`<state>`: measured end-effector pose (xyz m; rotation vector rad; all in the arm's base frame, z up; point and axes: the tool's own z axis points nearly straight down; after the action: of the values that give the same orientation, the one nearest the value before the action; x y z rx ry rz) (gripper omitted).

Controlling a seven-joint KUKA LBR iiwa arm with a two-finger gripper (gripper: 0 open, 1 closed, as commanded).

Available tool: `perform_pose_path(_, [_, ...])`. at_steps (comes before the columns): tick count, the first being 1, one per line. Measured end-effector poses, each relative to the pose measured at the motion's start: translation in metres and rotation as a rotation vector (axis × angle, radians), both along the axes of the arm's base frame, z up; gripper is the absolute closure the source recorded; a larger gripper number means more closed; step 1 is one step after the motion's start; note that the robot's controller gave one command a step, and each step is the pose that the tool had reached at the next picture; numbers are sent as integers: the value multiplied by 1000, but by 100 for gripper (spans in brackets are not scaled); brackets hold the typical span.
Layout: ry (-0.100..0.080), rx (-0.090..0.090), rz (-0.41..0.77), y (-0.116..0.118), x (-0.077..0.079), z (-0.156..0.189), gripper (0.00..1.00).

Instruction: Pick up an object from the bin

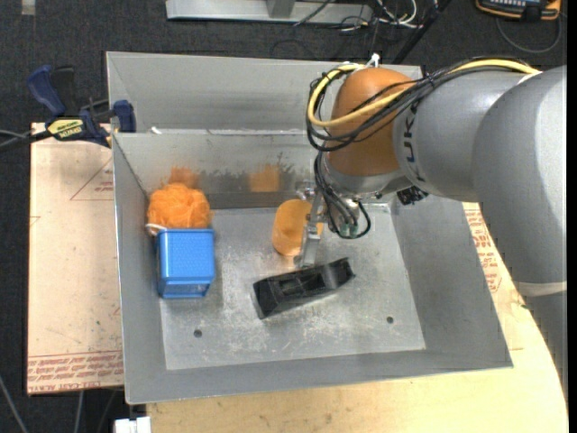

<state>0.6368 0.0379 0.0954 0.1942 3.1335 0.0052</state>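
Dark letters on the grey arm (469,124) — partly hidden, only "KU" readable — nothing else legible.

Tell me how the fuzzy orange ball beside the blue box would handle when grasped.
The ball looks fluffy and meshy, so it probably squashes and weighs little. Its rough surface should resist slipping. Tucked beside the blue box, it seems unlikely to roll far.

My gripper (313,231) hemmed in mid-bin: orange rounded lump (288,228) just beside it on left-wall side, black flat tool (300,288) just beside toward near edge. Blue box (187,262) and orange fuzzy ball (178,207) crowd left wall. Bin floor (388,278) free along right wall and near edge.
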Motion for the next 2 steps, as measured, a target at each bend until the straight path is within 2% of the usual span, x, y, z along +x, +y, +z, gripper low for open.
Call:
perform_pose_path(1, [-8,-2,84,3,-8,11,0])
perform_pose_path(2, [-18,0,120,7,-2,-13,0])
